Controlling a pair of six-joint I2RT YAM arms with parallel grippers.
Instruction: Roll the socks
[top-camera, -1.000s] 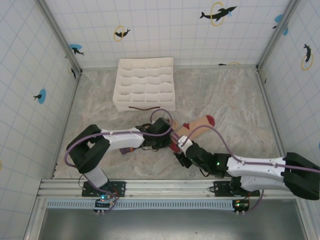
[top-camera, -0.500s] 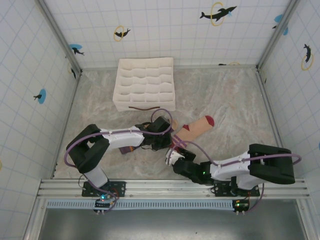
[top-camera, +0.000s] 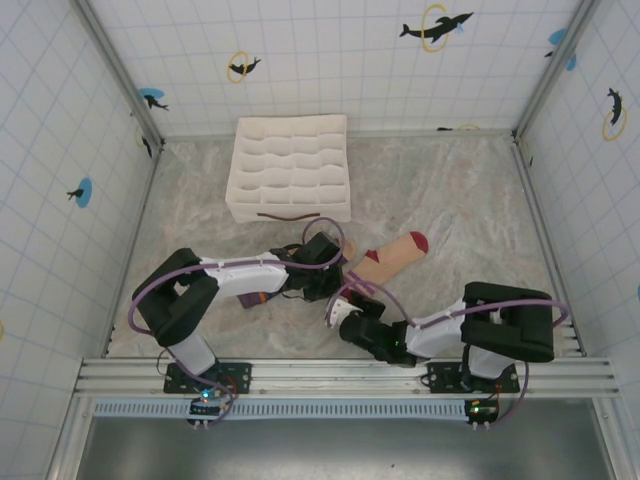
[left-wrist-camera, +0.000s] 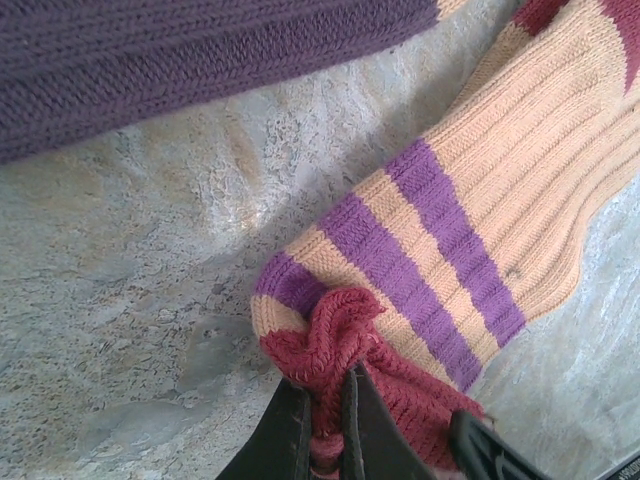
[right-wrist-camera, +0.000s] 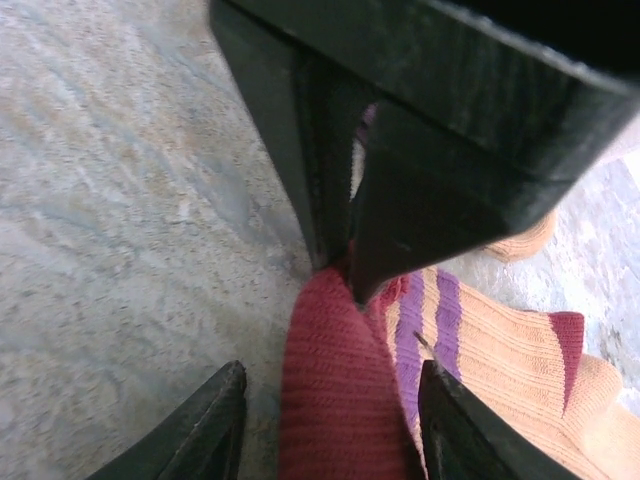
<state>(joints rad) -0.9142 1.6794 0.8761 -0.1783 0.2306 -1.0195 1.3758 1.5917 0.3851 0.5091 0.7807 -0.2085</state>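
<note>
**Item in hand:** the beige ribbed fabric sock with a dark red toe (top-camera: 393, 256) lies on the grey marbled table top (top-camera: 470, 200). Its toe points to 2 o'clock and its striped cuff to 8 o'clock.

**Left gripper** (left-wrist-camera: 328, 388): jaws pinched tight on the bunched red cuff edge (left-wrist-camera: 335, 335), with no gap visible.

**Right gripper** (right-wrist-camera: 335, 380): fingers spread wide, one on each side of that same cuff, holding nothing. In the overhead view it stands at about 6 o'clock of the cuff.

**Second item:** the purple knitted sock (left-wrist-camera: 200, 50) lies apart from the beige one, at 11 o'clock in the left wrist view.

**Assessment:** rolling looks barely begun, with no turn formed.

**Recommendation:**
- Close the right fingers low on the cuff beside the left pinch.
- Release the left gripper only once that grip is firm.
- Roll toward the toe under even tension, keeping the fabric flat so the cuff neither twists nor drags the purple sock.
</note>
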